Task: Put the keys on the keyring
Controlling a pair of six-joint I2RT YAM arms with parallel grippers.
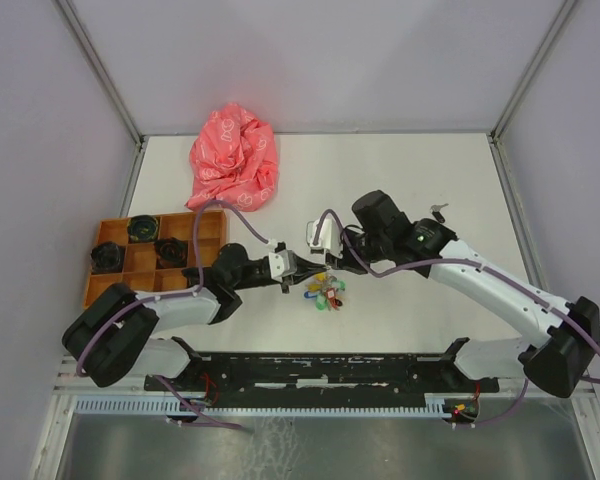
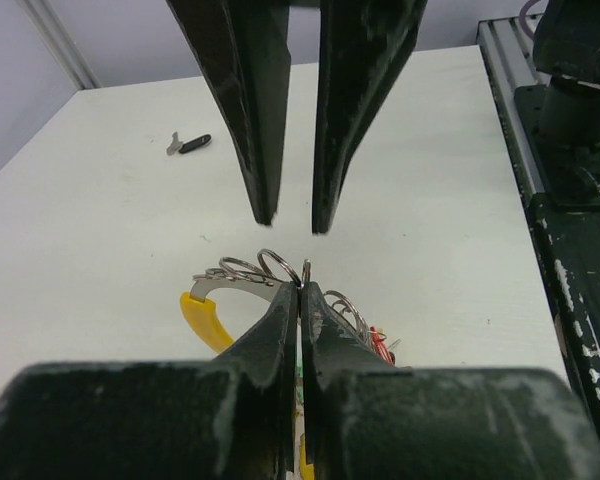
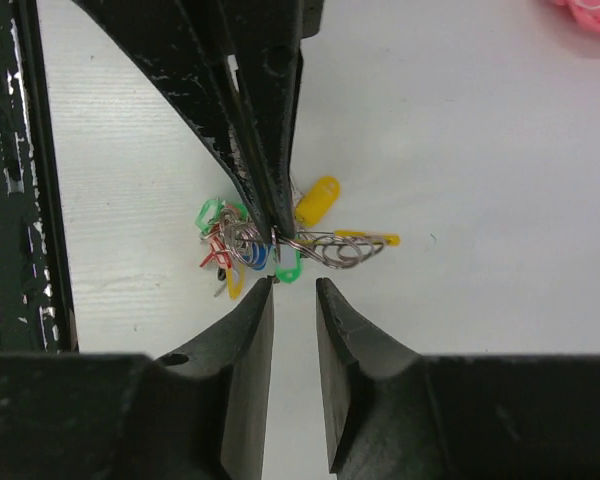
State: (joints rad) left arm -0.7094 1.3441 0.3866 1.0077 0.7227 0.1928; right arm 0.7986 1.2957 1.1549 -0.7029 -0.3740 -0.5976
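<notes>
The black-headed key (image 2: pixel 190 144) lies flat and alone on the table (image 2: pixel 100 230), blade pointing left in the left wrist view, well apart from the bunch of rings and coloured tags (image 3: pixel 240 245). The left gripper (image 2: pixel 301 290) is clamped on a keyring (image 2: pixel 280 266) of that bunch. The right gripper (image 3: pixel 295 285) faces it close by, jaws narrowly parted, holding nothing.

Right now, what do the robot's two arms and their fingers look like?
The left arm and right arm both have white shells between bulky black joints, with a thin purple cable looping along each. A small green light glows on the right arm's wrist. The fingers are black tapered wedges, scuffed with whitish flecks.
</notes>
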